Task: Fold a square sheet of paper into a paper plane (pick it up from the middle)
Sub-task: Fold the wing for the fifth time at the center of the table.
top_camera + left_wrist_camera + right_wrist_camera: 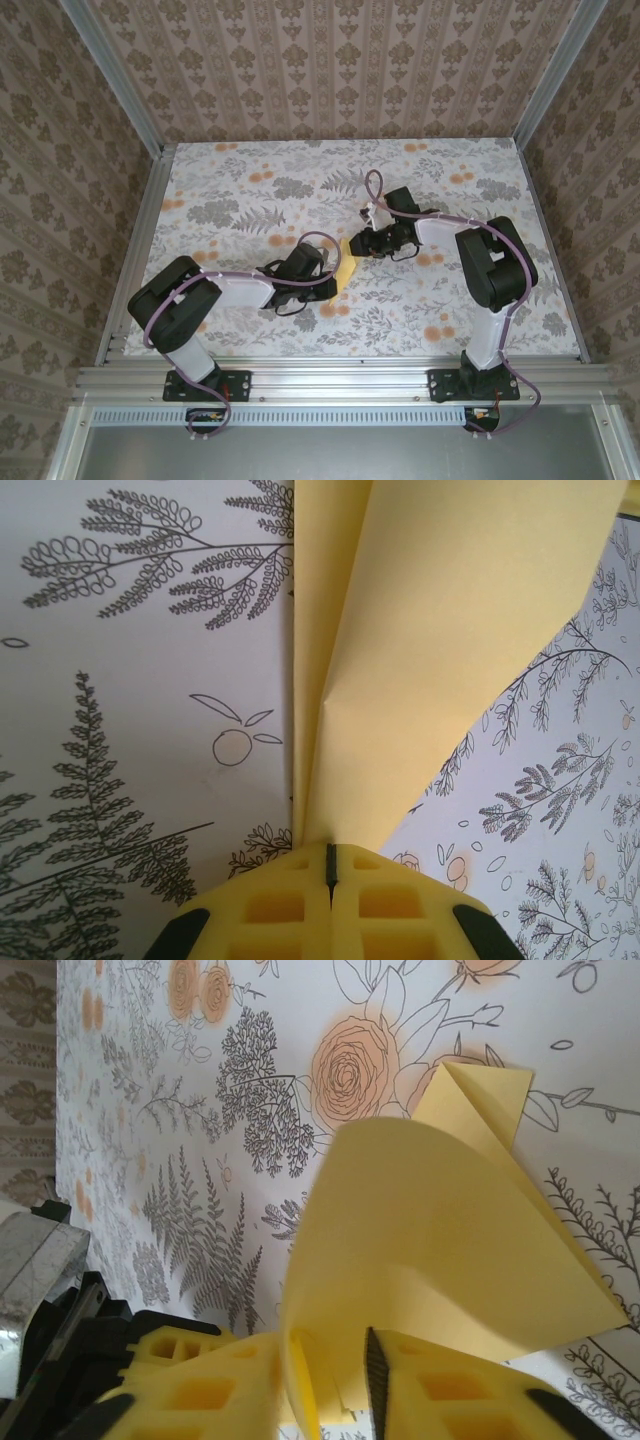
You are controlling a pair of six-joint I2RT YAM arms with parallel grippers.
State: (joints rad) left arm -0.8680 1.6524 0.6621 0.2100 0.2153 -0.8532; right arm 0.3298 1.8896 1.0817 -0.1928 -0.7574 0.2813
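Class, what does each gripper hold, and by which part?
The left gripper is shut on the paper at a crease's end. The right gripper straddles a raised part of it; a hold cannot be told.

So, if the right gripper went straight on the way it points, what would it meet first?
The yellow paper: it sits between the fingers of the right gripper and curls up just ahead. Past it lies the flowered table, though depth is unclear.

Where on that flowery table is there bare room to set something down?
Free: the far strip of the table along the back wall, and the near patch between the left arm and right arm. Crowded: the middle, where the left pincer and right pincer meet at the yellow paper.
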